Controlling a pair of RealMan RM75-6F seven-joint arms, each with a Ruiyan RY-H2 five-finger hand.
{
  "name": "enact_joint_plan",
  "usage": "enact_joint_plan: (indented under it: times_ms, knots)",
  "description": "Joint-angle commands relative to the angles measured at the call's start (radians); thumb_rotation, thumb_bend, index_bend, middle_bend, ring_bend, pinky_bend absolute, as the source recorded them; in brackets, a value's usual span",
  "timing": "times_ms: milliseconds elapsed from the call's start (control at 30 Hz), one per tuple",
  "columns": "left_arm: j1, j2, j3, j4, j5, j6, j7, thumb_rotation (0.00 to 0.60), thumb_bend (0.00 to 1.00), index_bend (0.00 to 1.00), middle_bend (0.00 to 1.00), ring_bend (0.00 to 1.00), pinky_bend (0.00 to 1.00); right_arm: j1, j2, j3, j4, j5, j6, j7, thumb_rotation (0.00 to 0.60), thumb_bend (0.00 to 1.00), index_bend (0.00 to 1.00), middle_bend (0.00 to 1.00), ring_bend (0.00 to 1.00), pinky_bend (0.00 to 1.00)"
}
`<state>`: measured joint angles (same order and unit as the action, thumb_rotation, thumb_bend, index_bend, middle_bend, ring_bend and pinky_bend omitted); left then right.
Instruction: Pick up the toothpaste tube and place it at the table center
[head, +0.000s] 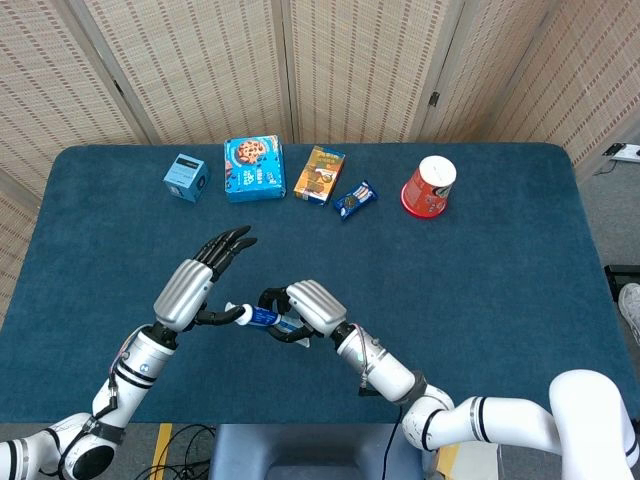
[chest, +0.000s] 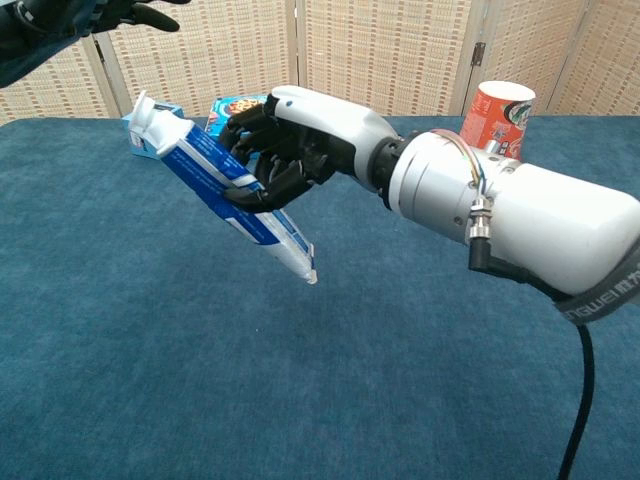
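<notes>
Right now, from my head camera, my right hand (head: 305, 308) grips the toothpaste tube (head: 262, 316) above the near middle of the blue table (head: 480, 270). Its dark fingers (head: 272, 298) wrap the tube's blue body, and the white cap points toward my left hand (head: 200, 280). That left hand holds nothing: its fingers are stretched out and spread, pointing away from me, while the thumb reaches sideways toward the cap. From this angle I cannot tell whether the thumb touches it. Along the far edge stand a small blue box (head: 186, 177), a blue cookie box (head: 254, 169), an orange box (head: 320, 174), a small snack packet (head: 354, 199) lying flat just beside it, and a red cup (head: 429, 186), well apart to the right.

From my chest camera, the toothpaste tube (chest: 226, 189) is clearly off the cloth, tilted with the white cap up and to the left and the flat crimped end down and to the right. My right hand (chest: 285, 145) closes around its middle, fingers (chest: 262, 184) curled over the printed side. Only dark fingertips of my left hand (chest: 95, 14) show at the top left corner, spread and holding nothing. Behind the tube sit the small blue box (chest: 141, 139), partly hidden by the cap, the cookie box (chest: 232, 108), and the red cup (chest: 496, 117).
</notes>
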<state>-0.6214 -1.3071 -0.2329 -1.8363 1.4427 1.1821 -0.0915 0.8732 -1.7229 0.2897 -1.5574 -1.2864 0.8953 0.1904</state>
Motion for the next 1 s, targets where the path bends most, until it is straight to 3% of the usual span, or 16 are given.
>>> enact_joint_plan:
  times_ms: [33, 533, 1000]
  knots:
    - [-0.006, 0.001, 0.004, 0.001, 0.002, -0.007, 0.011, 0.000, 0.00, 0.11, 0.05, 0.06, 0.14, 0.012, -0.009, 0.012, -0.016, 0.023, -0.004, -0.027, 0.600, 0.66, 0.69, 0.67, 0.54, 0.48]
    - [-0.030, 0.012, 0.021, -0.024, -0.028, -0.056, 0.064, 0.000, 0.00, 0.01, 0.05, 0.03, 0.14, 0.022, -0.038, 0.039, -0.040, 0.062, 0.024, -0.052, 0.600, 0.68, 0.71, 0.67, 0.54, 0.48]
    - [-0.047, 0.031, 0.035, -0.042, -0.046, -0.091, 0.109, 0.000, 0.00, 0.00, 0.03, 0.01, 0.14, 0.031, -0.055, 0.047, -0.041, 0.084, 0.030, -0.067, 0.600, 0.70, 0.73, 0.69, 0.56, 0.51]
